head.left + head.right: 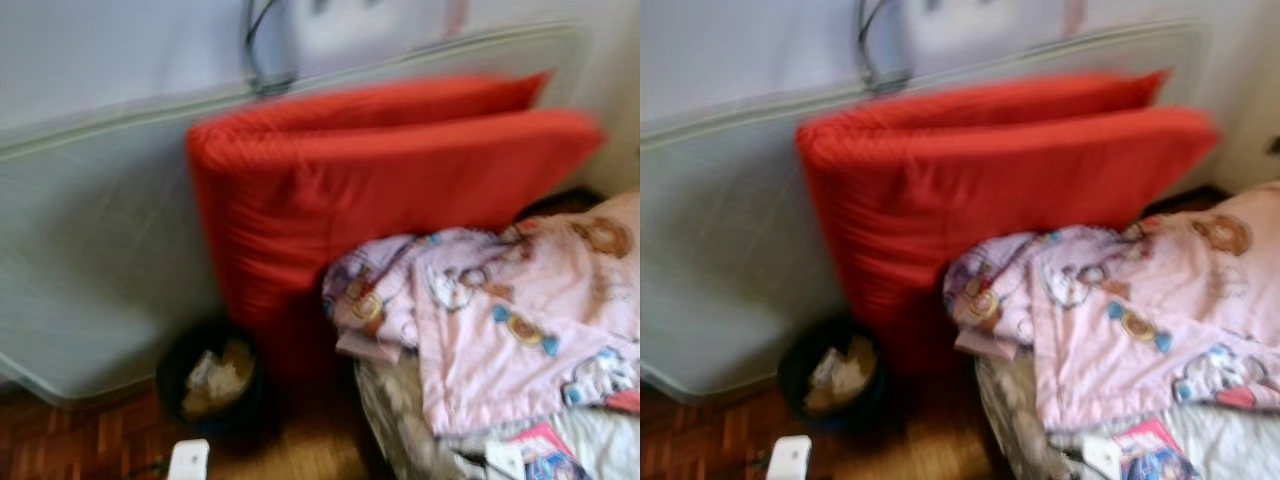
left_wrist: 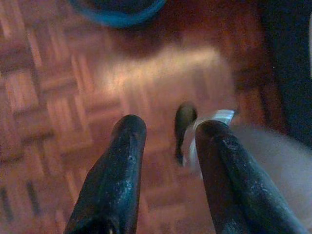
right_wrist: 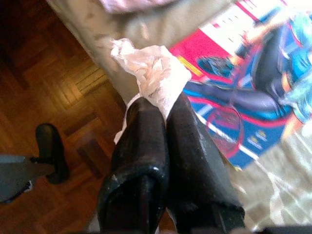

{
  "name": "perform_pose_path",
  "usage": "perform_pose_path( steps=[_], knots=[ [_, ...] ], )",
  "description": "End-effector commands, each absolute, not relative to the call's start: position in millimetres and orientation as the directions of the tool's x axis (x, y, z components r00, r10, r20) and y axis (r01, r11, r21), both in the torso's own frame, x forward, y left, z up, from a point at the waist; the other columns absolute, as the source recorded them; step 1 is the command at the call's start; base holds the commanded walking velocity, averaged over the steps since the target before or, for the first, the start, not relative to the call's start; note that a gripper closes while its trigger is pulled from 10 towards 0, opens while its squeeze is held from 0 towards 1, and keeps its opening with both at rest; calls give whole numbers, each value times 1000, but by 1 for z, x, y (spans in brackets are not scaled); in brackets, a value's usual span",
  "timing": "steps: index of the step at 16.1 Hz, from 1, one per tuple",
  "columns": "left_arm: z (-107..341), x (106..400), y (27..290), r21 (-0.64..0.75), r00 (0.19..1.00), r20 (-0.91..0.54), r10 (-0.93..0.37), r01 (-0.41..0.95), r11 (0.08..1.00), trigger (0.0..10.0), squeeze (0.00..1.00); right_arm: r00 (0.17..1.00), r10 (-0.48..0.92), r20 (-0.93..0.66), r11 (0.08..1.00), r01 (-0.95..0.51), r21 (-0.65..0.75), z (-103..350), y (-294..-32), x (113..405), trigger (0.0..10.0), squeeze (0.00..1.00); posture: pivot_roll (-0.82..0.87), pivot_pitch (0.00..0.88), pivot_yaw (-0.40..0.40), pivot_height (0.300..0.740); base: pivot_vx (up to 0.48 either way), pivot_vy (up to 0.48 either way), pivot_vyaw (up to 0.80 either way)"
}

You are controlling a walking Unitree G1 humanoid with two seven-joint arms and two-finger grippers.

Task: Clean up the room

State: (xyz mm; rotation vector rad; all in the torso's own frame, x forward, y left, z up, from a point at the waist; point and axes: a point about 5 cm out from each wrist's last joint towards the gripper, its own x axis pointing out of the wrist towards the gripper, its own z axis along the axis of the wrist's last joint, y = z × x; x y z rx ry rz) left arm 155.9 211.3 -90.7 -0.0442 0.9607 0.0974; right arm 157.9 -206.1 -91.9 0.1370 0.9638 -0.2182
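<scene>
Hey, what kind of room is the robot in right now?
Probably a bedroom. A bare mattress leans on the wall behind red cushions, a pink cartoon-print blanket lies rumpled over bedding, and a small wastebasket stands on the parquet floor.

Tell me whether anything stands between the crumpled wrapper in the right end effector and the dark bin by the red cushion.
Nothing visible does. The right end effector is shut on the crumpled white plastic wrapper at the bed's edge; bare wooden parquet floor lies between there and the open-topped dark round bin.

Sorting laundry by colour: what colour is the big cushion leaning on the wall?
Red; the cushion shows best in the left eye view.
</scene>
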Motion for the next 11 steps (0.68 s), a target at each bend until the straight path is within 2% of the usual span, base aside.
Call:
perform_pose_path(
  steps=[1,7,9,11],
  knots=[
    [-89,162,210,4,579,-813,59,-96,995,10000,0,527,-126,-840,966,258,17,-95,-207,150,10000,0,-15,13,38,740,0,0,0],
    [-89,162,208,2,576,-815,59,-99,995,10000,0,527,-117,-842,967,253,24,-95,-207,150,10000,0,-13,12,40,740,0,0,0],
    [-89,162,208,1,576,-816,56,-96,995,10000,0,526,-116,-843,967,255,26,-95,-207,149,10000,0,-12,12,40,740,0,148,0],
    [-89,162,207,1,575,-817,56,-95,995,10000,0,524,-114,-844,967,254,26,-95,-207,149,10000,0,-12,12,41,740,0,366,0]
  ],
)
